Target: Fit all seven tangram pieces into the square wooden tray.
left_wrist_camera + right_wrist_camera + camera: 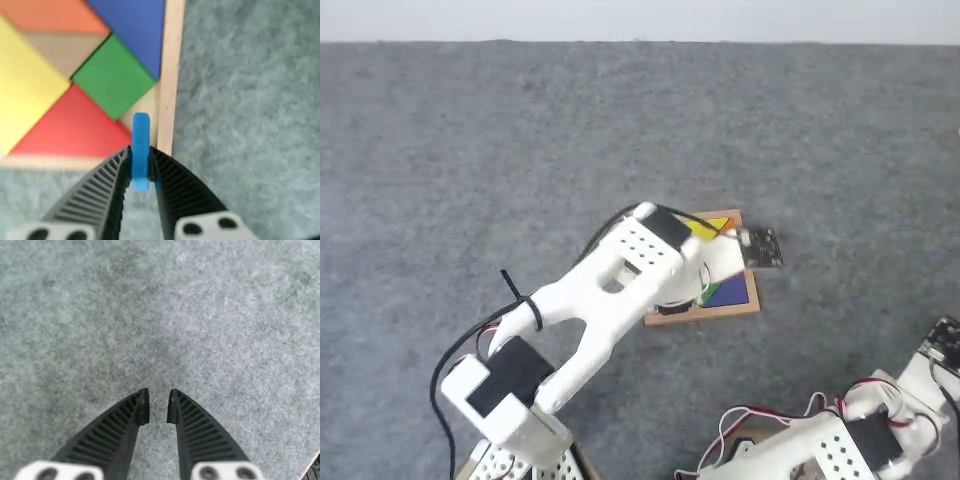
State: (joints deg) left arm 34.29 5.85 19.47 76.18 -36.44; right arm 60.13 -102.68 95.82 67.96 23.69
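My left gripper [141, 150] is shut on a thin light-blue piece [141, 131], held on edge over a narrow bare strip at a corner of the wooden tray [170, 75]. Inside the tray lie a green square [114, 75], a red triangle [75, 130], a yellow piece [25, 95], an orange piece [55, 15] and a dark blue piece [137, 25], around a tan patch [65, 50]. From above, the left arm [620, 280] covers much of the tray [720, 312]. My right gripper [158, 405] hovers over bare carpet, a narrow gap between its tips, holding nothing.
Grey carpet [470, 150] covers the whole table surface. The right arm [840, 445] sits folded at the near right edge, well away from the tray. A small circuit board [762, 247] on the left arm's wrist sticks out past the tray's right edge.
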